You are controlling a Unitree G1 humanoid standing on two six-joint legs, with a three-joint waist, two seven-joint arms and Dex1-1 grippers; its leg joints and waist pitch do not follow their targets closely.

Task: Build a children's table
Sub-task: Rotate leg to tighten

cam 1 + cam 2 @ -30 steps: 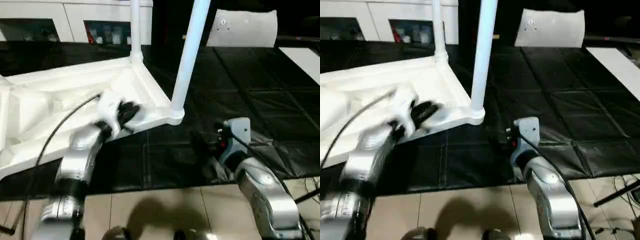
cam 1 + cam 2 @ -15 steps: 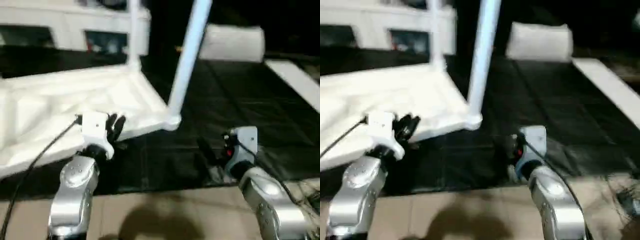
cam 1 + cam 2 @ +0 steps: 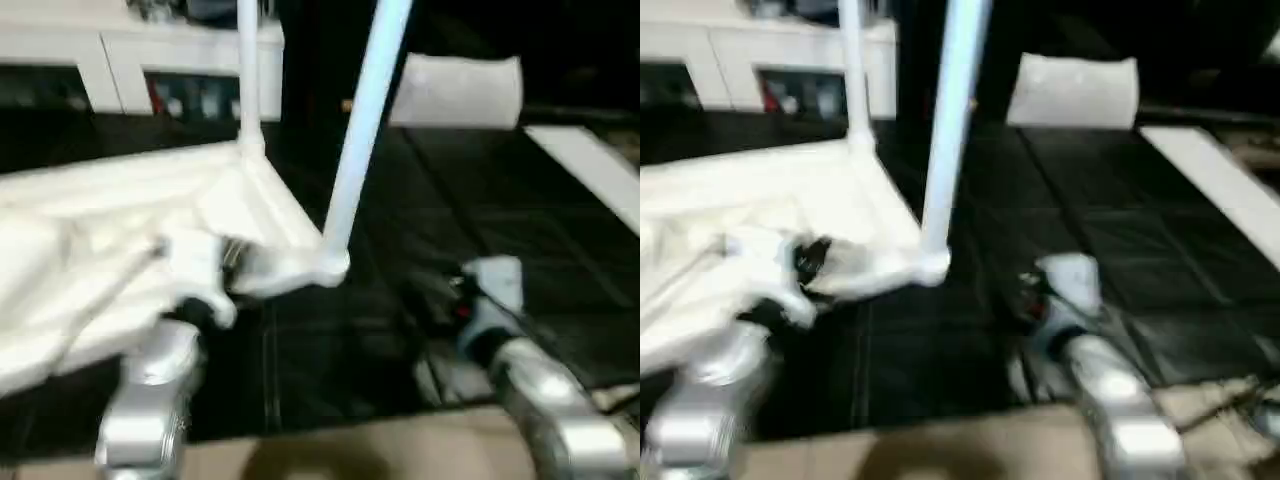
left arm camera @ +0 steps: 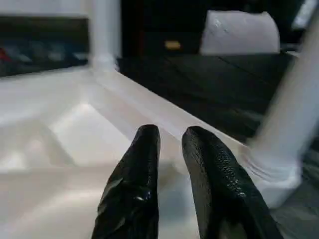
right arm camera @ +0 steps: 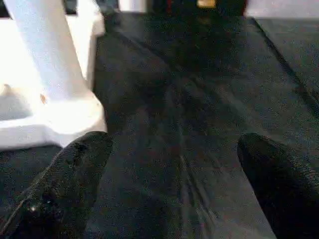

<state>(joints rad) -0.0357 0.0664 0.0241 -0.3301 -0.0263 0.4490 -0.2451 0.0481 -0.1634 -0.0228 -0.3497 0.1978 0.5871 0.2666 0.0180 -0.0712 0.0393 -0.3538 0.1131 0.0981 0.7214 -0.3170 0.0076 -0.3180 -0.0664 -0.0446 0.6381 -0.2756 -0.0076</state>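
Note:
The white tabletop lies upside down on the black mat, ribbed underside up. One white leg stands in its near right corner socket, and another leg stands in the far corner. My left gripper hovers over the underside just inside the near rim, left of that near socket. Its black fingers stand only narrowly apart with nothing between them. My right gripper hangs wide open over bare mat to the right of the near leg, holding nothing.
A white cabinet with glass doors runs along the back left. A flat white sheet stands at the back, and a white strip lies on the mat at the right. Tan floor borders the mat's near edge.
The head views have shifted and tilted. My left gripper has barely moved. The right gripper has moved a little and stayed open.

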